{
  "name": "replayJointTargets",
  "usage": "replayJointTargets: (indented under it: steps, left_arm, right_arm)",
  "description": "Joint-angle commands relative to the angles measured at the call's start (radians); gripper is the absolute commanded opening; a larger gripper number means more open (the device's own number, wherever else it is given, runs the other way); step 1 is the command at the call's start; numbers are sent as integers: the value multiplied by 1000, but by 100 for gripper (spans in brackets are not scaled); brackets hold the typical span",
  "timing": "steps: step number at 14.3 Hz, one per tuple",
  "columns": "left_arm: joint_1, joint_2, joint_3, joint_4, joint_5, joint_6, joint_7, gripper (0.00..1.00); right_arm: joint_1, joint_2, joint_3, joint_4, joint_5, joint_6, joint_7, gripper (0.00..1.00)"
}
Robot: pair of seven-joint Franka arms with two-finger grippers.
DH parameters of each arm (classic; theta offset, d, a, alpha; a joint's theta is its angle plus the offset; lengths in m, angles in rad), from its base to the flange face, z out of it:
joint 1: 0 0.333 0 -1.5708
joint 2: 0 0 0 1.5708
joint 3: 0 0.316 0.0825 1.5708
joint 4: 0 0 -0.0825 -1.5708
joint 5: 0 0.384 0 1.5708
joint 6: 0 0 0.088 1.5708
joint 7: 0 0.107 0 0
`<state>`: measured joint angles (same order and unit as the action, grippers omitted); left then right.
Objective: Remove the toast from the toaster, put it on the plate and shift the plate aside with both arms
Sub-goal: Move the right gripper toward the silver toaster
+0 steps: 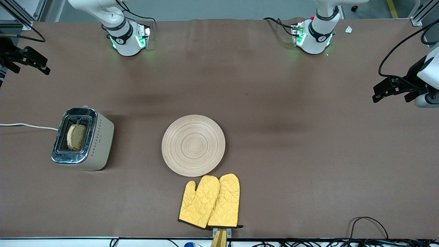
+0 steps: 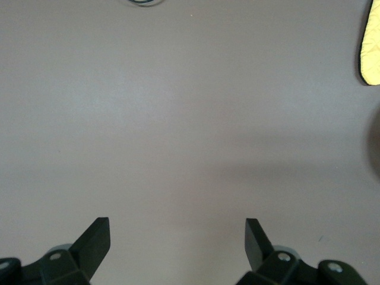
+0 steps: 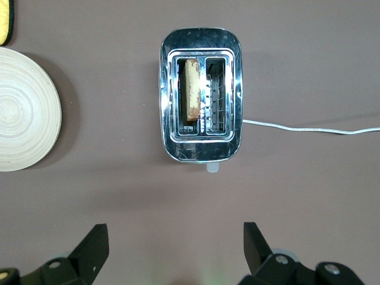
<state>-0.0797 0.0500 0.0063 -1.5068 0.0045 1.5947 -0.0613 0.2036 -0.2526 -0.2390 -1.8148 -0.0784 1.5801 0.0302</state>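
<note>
The toast [image 1: 76, 137] stands upright in one slot of a silver toaster [image 1: 99, 140] toward the right arm's end of the table; it also shows in the right wrist view [image 3: 191, 89]. The round pale wooden plate [image 1: 193, 145] lies empty at the table's middle, and part of it shows in the right wrist view [image 3: 24, 110]. My right gripper [image 1: 34, 61] is open and empty, up over the table's end near the toaster [image 3: 200, 151], its own fingers wide apart [image 3: 175, 228]. My left gripper [image 1: 387, 89] is open and empty over bare table at the left arm's end [image 2: 177, 222].
Two yellow quilted oven mitts [image 1: 211, 202] lie just nearer the front camera than the plate, close to the table edge; a corner shows in the left wrist view [image 2: 371, 44]. The toaster's white cord [image 1: 27, 126] runs off the table's end. Cables lie along the near edge.
</note>
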Motion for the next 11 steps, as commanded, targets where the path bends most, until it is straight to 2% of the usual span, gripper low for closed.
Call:
replayJointTargets:
  steps: [1, 11]
  left_arm:
    - [3, -7, -2, 2, 11, -10, 8, 100]
    - [-14, 4, -3, 4, 11, -7, -12, 100]
  right_arm:
    - [-18, 9, 9, 14, 6, -8, -16, 100]
    - [-18, 33, 9, 12, 15, -3, -18, 100]
